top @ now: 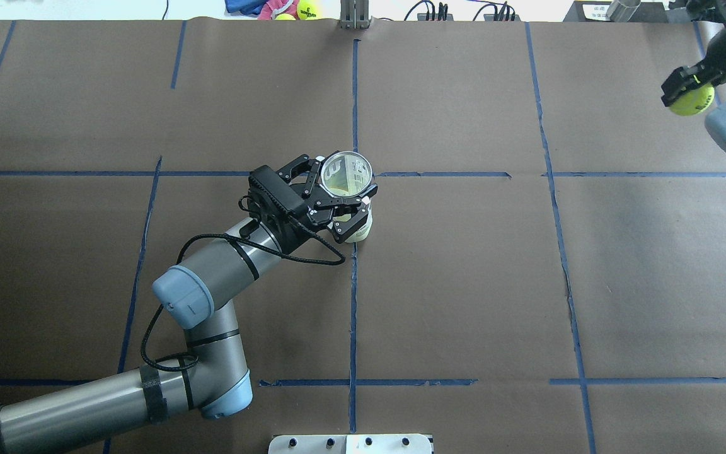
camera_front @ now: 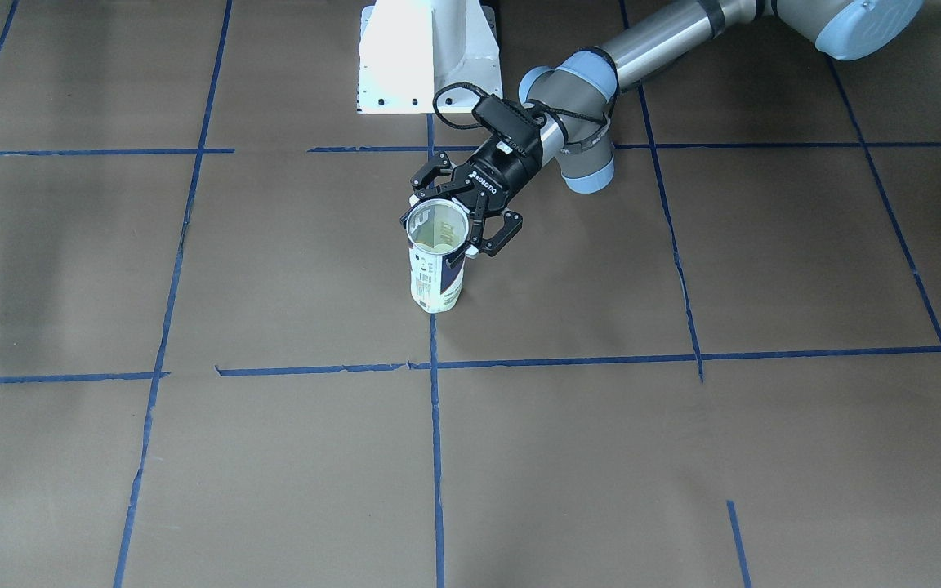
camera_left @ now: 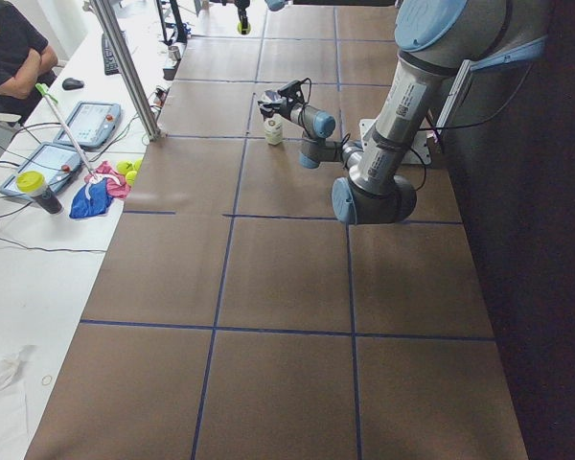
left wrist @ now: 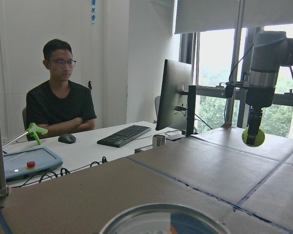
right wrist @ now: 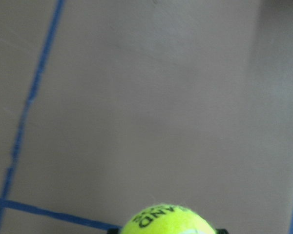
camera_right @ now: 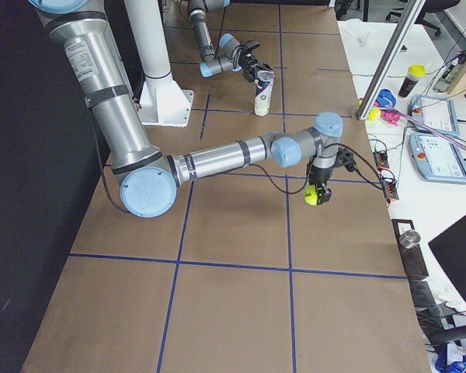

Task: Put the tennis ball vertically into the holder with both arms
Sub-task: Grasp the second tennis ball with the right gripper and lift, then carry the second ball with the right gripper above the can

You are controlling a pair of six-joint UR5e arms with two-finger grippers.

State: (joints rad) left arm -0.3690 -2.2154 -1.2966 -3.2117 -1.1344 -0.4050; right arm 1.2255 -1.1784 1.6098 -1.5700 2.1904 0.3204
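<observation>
The holder is a clear can with a white and navy label. It stands upright near the table's middle with its open rim up, and it shows in the overhead view. My left gripper is shut around its upper part from the side, seen also from overhead. My right gripper is far off at the table's right edge. It is shut on the yellow-green tennis ball and holds it above the table. The ball fills the bottom of the right wrist view.
The white pedestal base stands behind the holder. A side desk carries teach pendants, loose tennis balls and a metal post. A person sits beyond the table edge.
</observation>
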